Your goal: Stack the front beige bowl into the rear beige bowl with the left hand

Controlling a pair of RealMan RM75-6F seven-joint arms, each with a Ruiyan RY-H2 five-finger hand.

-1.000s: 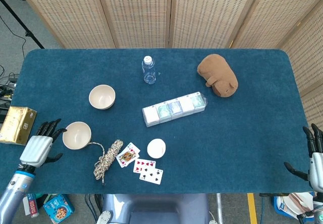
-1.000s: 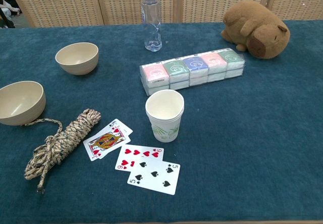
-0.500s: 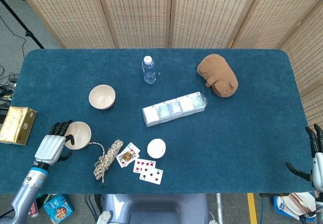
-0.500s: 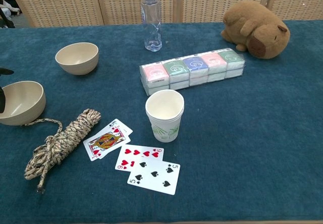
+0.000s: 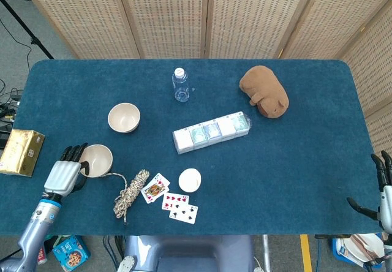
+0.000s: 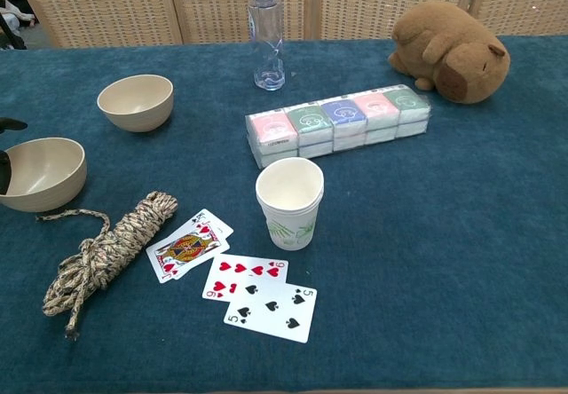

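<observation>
I have my left hand [image 5: 64,174] at the near-left edge of the table [image 5: 294,162], fingers wrapped over the left rim of the front beige bowl [image 5: 98,160]. A second ago that hand sat apart from the bowl with fingers spread; now its fingertips [image 5: 84,169] dip inside the rim, and the bowl has shifted slightly right and looks a little tilted and lifted in the chest view. I read that as the grasp being made, though I cannot tell how firm it is, since the chest view shows only dark fingertips at the frame edge. The bowl is just left of the coiled rope [image 5: 128,193], close enough that the rope's loose end could drag if I lift carelessly. The rear beige bowl [image 5: 124,117] stands farther back and a little right, upright and empty, well apart from the water bottle [image 5: 180,85]. Next I would raise the front bowl clear and carry it back over the rear one. My right hand [image 5: 382,189] hovers above the near-right edge, fingers apart, holding nothing
</observation>
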